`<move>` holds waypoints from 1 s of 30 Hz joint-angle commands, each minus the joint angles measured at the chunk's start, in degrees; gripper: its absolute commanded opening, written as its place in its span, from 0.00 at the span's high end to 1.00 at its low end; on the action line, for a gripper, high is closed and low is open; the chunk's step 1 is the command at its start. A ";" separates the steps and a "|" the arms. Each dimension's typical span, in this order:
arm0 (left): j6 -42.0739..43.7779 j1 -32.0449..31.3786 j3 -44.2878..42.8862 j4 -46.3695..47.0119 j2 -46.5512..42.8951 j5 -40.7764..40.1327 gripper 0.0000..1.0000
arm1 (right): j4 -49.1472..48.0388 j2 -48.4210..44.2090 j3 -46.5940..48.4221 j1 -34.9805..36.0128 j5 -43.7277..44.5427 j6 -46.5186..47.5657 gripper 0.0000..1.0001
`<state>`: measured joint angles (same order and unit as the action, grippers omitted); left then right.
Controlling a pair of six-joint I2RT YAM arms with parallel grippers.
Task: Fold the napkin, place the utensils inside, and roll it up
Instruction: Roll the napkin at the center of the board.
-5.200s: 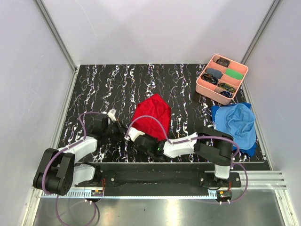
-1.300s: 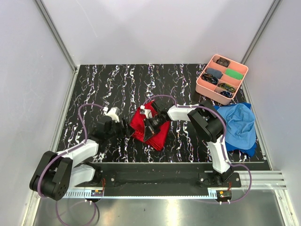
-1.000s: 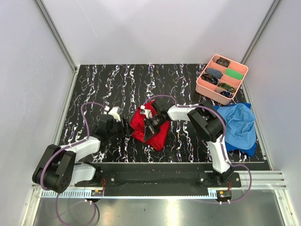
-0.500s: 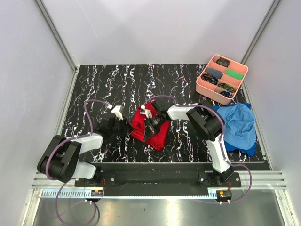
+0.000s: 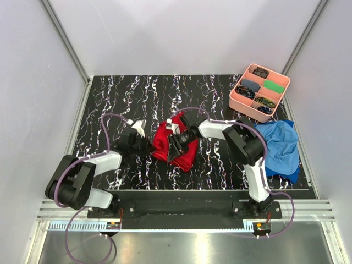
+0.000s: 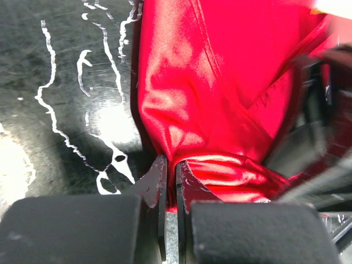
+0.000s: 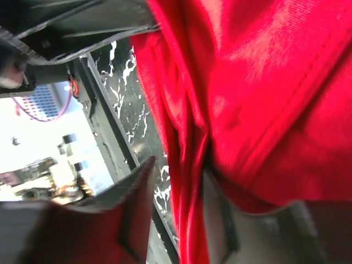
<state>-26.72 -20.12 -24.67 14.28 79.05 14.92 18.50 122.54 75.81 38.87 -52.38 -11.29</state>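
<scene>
in front of you the black marbled table (image 5: 110,99) fills the cell floor. at its right edge you have the blue cloth (image 5: 280,146) lying crumpled, and just behind it, in the far right corner, the pink tray (image 5: 240,104) with its compartments of small dark and green items. the napkin (image 5: 160,144) sits bunched and folded over itself near the middle of the table, a little toward the near side, between your two arms. your left gripper (image 6: 169,165) comes in from the left and is pinched tight on a gathered fold at the napkin's left edge, low against the table. your right gripper (image 7: 179,170) reaches in from the right, its fingers apart with folds of the red cloth running between them.
</scene>
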 commanded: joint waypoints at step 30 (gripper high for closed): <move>-1.32 0.43 -13.21 -22.28 3.92 -4.54 1.00 | -0.32 -25.42 -19.04 17.99 49.31 7.60 0.88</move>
<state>-29.41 -19.94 -36.05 -6.59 82.26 13.06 14.96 96.44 54.39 56.62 -2.48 -3.62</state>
